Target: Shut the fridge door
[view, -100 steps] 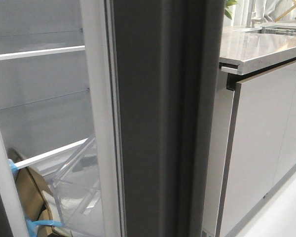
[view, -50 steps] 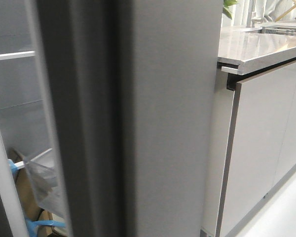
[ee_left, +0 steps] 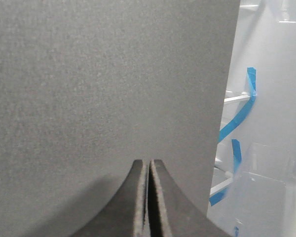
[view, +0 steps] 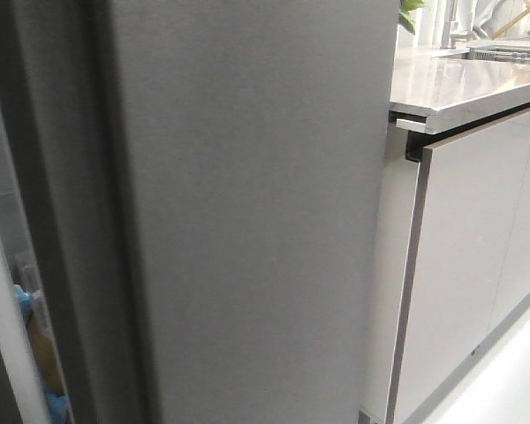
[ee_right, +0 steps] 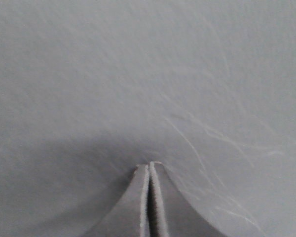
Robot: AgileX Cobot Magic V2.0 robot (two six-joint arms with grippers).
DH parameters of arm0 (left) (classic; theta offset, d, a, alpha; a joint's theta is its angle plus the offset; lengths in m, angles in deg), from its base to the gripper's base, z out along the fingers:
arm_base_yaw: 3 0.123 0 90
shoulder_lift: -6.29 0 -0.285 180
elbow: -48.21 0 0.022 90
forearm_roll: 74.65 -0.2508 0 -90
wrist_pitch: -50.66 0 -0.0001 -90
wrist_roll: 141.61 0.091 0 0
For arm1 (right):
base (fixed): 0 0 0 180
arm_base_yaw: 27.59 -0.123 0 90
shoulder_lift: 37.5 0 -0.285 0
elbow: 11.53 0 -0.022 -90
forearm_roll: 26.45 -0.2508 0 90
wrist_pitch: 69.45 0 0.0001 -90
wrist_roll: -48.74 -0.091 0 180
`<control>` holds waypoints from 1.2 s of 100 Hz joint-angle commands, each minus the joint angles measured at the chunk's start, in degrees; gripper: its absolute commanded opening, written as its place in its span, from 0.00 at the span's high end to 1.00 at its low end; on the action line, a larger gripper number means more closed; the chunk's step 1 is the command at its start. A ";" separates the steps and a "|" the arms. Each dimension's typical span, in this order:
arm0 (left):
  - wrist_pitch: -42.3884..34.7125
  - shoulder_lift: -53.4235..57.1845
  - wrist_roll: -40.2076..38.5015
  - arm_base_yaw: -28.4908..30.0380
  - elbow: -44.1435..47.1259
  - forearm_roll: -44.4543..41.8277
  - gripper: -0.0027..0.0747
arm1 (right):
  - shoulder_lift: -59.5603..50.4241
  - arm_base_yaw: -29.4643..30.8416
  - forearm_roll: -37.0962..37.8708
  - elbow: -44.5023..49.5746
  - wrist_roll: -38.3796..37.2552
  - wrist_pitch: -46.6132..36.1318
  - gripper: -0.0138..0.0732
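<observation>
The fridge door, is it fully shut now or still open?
Still partly open. In the front view the fridge door leaves a narrow gap at its left, and the left wrist view shows the white interior past its edge.

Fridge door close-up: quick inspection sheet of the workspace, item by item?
Surface: grey countertop at right, bare where seen.
Job's things: fridge door fills the front view, not fully shut; a sliver of interior shows at left.
Clutter: blue tape and a clear bin inside the fridge.
Grippers: left gripper shut, tips at the door's outer face near its edge; right gripper shut, tips at a grey panel.
Cables: nothing seen.
Surroundings: pale cabinet door under the countertop; plant leaf behind.
</observation>
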 commanded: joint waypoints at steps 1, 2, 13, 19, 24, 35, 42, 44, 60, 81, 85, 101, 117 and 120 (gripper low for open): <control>-4.40 -1.09 -0.20 -0.27 1.60 0.09 0.99 | -0.21 -0.25 -0.19 -1.91 -0.05 -6.31 0.93; -4.40 -1.09 -0.20 -0.27 1.60 0.09 0.99 | -0.06 -0.25 -0.19 -1.91 -0.05 -6.44 0.93; -4.40 -1.09 -0.20 -0.27 1.60 0.09 0.99 | 1.52 -0.25 -0.19 -1.95 -0.05 -8.46 0.93; -4.40 -1.09 -0.20 -0.27 1.60 0.09 0.99 | 2.67 -0.25 -0.19 -2.47 -0.05 -9.15 0.93; -4.40 -1.09 -0.20 -0.27 1.60 0.09 0.99 | 3.78 -0.25 -0.19 -3.33 -0.05 -9.15 0.93; -4.40 -1.09 -0.20 -0.27 1.60 0.09 0.99 | 6.86 -0.25 -0.19 -6.07 -0.05 -9.05 0.93; -4.40 -1.09 -0.20 -0.27 1.60 0.09 0.99 | 8.97 -0.25 -0.19 -8.07 -0.05 -9.05 0.93; -4.40 -1.09 -0.20 -0.27 1.60 0.09 0.99 | 9.52 -0.25 -0.19 -8.61 -0.05 -9.05 0.93; -4.40 -1.09 -0.20 -0.27 1.60 0.09 0.99 | 13.18 -0.15 -0.19 -11.25 -0.05 -9.62 0.93; -4.40 -1.09 -0.20 -0.27 1.60 0.09 0.99 | 15.30 -0.15 -0.19 -11.63 -0.05 -11.16 0.93; -4.40 -1.09 -0.20 -0.27 1.60 0.09 0.99 | 15.30 -0.15 -0.19 -11.63 -0.05 -11.25 0.93; -4.40 -1.09 -0.20 -0.27 1.60 0.09 0.99 | 15.30 0.21 -0.19 -11.63 -0.05 -11.88 0.93; -4.40 -1.09 -0.20 -0.27 1.60 0.09 0.99 | 14.69 1.23 -0.19 -10.52 0.05 -12.03 0.93; -4.40 -1.09 -0.20 -0.27 1.60 0.09 0.99 | 14.28 1.59 -0.19 -9.81 0.49 -12.13 0.93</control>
